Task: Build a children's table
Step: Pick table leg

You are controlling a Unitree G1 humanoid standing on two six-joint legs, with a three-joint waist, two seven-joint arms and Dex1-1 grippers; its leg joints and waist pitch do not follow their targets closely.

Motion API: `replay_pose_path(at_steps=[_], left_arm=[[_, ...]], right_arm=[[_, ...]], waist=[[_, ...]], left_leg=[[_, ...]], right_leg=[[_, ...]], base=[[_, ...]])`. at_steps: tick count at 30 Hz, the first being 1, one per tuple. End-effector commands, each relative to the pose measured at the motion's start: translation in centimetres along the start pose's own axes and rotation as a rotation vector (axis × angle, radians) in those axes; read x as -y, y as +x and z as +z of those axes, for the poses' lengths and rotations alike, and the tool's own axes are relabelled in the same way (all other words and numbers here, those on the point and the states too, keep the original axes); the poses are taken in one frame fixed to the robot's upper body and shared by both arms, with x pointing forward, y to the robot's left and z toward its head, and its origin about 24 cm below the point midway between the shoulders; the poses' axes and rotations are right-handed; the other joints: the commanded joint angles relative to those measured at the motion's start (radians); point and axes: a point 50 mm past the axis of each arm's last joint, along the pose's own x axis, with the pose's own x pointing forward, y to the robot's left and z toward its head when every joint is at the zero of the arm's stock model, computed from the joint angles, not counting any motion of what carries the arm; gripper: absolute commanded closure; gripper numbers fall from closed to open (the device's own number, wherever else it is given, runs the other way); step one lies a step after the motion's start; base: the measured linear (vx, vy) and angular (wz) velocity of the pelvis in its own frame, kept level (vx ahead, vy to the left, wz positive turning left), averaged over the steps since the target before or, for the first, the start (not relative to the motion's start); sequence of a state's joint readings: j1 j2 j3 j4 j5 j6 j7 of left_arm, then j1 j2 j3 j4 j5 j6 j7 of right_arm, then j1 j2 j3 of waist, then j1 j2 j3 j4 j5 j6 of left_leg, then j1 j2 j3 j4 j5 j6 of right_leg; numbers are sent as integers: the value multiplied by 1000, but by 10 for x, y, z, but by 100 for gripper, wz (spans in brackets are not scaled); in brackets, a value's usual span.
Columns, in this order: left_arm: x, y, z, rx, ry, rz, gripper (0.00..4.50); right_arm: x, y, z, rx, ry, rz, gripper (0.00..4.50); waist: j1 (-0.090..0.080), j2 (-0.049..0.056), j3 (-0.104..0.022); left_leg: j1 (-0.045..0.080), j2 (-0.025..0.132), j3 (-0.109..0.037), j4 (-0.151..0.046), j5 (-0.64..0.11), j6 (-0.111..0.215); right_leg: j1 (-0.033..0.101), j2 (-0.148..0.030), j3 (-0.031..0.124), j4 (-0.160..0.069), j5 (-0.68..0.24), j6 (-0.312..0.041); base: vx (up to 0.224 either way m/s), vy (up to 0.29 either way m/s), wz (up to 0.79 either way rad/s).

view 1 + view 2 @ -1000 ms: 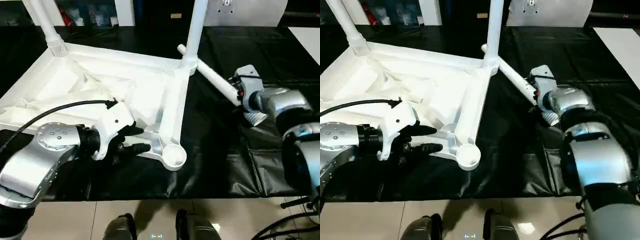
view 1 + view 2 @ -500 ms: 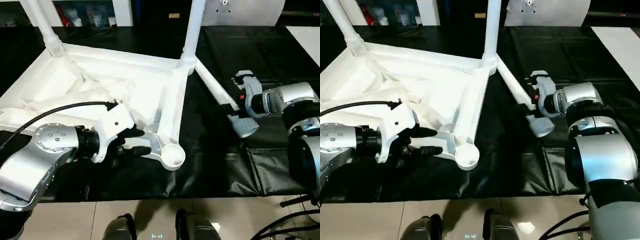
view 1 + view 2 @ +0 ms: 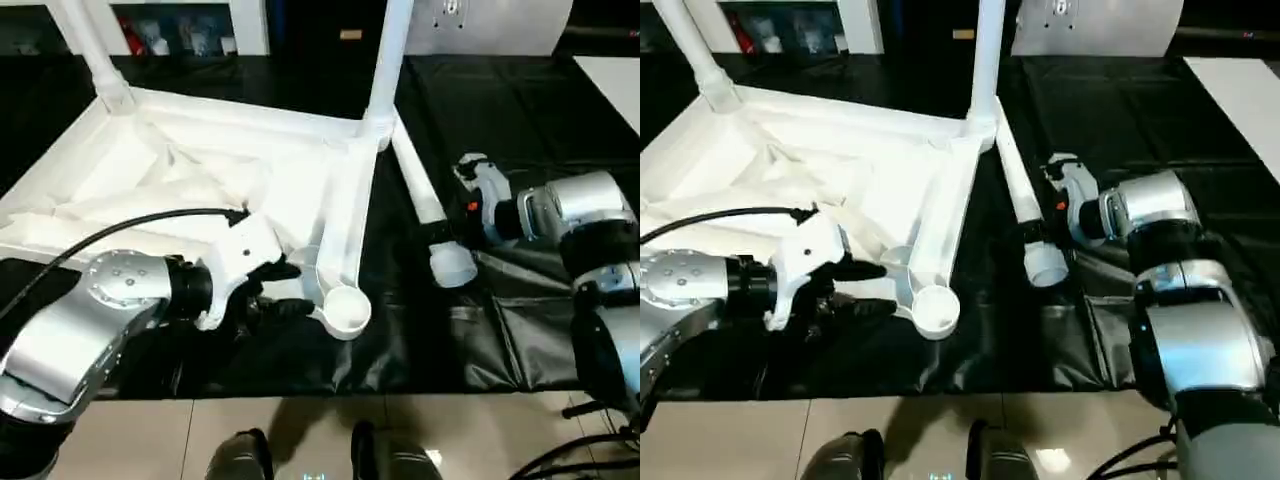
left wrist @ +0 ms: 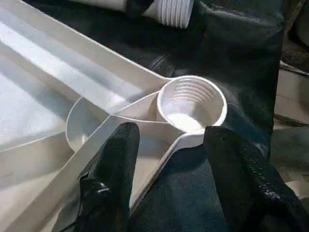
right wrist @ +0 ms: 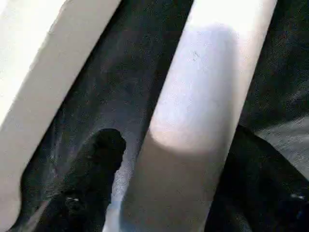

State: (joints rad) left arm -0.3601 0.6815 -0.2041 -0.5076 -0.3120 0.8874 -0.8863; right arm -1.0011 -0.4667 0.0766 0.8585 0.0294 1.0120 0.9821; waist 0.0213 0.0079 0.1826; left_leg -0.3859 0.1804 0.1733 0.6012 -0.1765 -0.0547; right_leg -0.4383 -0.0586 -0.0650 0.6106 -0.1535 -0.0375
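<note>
The white table top (image 3: 200, 170) lies upside down on the black cloth, with two legs (image 3: 388, 60) (image 3: 90, 50) standing in its far sockets. Its near right corner socket (image 3: 346, 309) is empty and shows its thread in the left wrist view (image 4: 190, 104). My left gripper (image 3: 285, 288) is open at that corner, one finger (image 4: 113, 159) over the white frame and the other (image 4: 236, 169) over the cloth. A third leg (image 3: 418, 195) lies on the cloth beside the top's right edge, ribbed end (image 3: 452, 265) nearest me. My right gripper (image 3: 1035, 232) is open around it, a finger (image 5: 91, 159) on each side.
The worktable's front edge (image 3: 320, 395) runs just below the corner socket, with tiled floor and my feet (image 3: 310, 455) beyond it. The black cloth is wrinkled near my right arm (image 3: 580, 210). A cable (image 3: 120, 230) loops over my left forearm. Shelves stand at the back left.
My right gripper has swung the loose leg so that it lies along the top's right edge, its ribbed end closer to the empty corner socket. My left gripper stays at the corner.
</note>
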Motion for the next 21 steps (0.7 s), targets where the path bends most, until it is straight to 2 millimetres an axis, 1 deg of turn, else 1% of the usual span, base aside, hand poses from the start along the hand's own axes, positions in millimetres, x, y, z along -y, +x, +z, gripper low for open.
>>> replay_pose_path(at_steps=[1,2,3,4,5,6,7,8,9,11,12,13,14,15,16,17,18,20,21], left_arm=[[4,1,4,15,15,-9,204],[4,1,5,21,13,-6,204],[4,1,5,27,11,-4,204],[4,2,6,36,6,-2,204],[4,2,6,37,5,-2,204],[4,2,6,43,1,-1,204],[4,3,6,45,-1,-2,204],[5,3,6,46,-2,-2,204],[5,3,5,45,-6,-4,204],[6,3,4,43,-10,-10,204],[6,3,4,43,-10,-10,204],[5,4,4,42,-10,-12,204],[5,4,4,42,-10,-13,204],[4,4,4,42,-10,-14,204],[3,5,5,44,-8,-12,204],[2,5,6,49,-9,-9,204],[1,5,6,53,-10,-7,204],[1,5,6,59,-14,0,204],[1,5,6,59,-14,0,204]], right_arm=[[0,6,-16,-58,64,18,137],[-1,5,-17,-57,67,20,146],[-1,5,-18,-56,71,21,153],[-3,4,-20,-56,78,23,153],[-4,4,-21,-56,79,23,169],[-5,3,-23,-57,83,25,178],[-7,2,-25,-58,92,29,186],[-7,2,-27,-58,96,30,192],[-8,2,-31,-59,111,31,192],[-9,2,-38,-61,141,32,211],[-9,2,-38,-61,141,32,214],[-9,3,-42,-61,153,28,217],[-10,3,-43,-61,158,26,221],[-10,3,-44,-61,160,26,225],[-10,2,-45,-54,171,19,227],[-9,0,-46,-40,181,5,227],[-9,-1,-46,-29,188,-5,232],[-8,-5,-44,18,214,-41,235],[-8,-6,-44,20,215,-43,238]], waist=[[2,-12,-76],[3,-11,-77],[2,-11,-73],[2,-11,-75],[3,-10,-70],[4,-10,-74],[5,-6,-73],[4,-8,-72],[3,-1,-70],[4,-5,-68],[3,-6,-70],[3,2,-67],[2,0,-69],[1,-1,-68],[-1,-1,-66],[-2,0,-64],[-3,0,-65],[-5,0,-63],[-5,2,-64]], left_leg=[[13,39,-11,-62,-180,33],[13,39,-12,-62,-179,32],[13,38,-11,-63,-182,31],[15,39,-11,-62,-181,30],[14,37,-11,-64,-179,31],[14,38,-12,-64,-173,30],[15,38,-12,-64,-169,30],[14,37,-11,-65,-165,30],[14,36,-11,-65,-166,29],[13,35,-12,-67,-176,28],[15,35,-13,-67,-173,26],[16,34,-13,-68,-183,22],[17,35,-14,-67,-186,20],[17,35,-14,-69,-193,17],[17,35,-15,-69,-200,15],[18,34,-15,-69,-209,12],[20,34,-16,-70,-213,9],[19,34,-16,-72,-213,6],[20,34,-17,-72,-208,4]], right_leg=[[62,-72,54,-78,-396,-217],[62,-73,54,-77,-399,-216],[61,-71,55,-80,-401,-211],[60,-73,55,-79,-402,-210],[61,-70,55,-83,-396,-203],[62,-71,55,-79,-387,-206],[60,-72,56,-79,-380,-204],[61,-69,56,-81,-372,-202],[60,-67,56,-82,-356,-207],[62,-70,56,-84,-375,-201],[62,-70,56,-84,-383,-197],[60,-68,54,-88,-393,-196],[61,-69,54,-87,-394,-197],[60,-70,54,-88,-398,-196],[60,-70,54,-88,-406,-196],[59,-71,54,-92,-426,-188],[58,-70,53,-91,-433,-182],[58,-70,55,-94,-432,-179],[57,-70,54,-91,-427,-179]], base=[[0,0,0],[0,0,0],[0,0,0],[0,0,0],[0,0,0],[0,0,0],[0,0,0],[0,0,0],[0,0,0],[0,0,0],[0,0,0],[0,0,0],[0,0,0],[0,0,0],[0,0,0],[0,0,0],[0,0,0],[0,0,0],[0,0,0]])
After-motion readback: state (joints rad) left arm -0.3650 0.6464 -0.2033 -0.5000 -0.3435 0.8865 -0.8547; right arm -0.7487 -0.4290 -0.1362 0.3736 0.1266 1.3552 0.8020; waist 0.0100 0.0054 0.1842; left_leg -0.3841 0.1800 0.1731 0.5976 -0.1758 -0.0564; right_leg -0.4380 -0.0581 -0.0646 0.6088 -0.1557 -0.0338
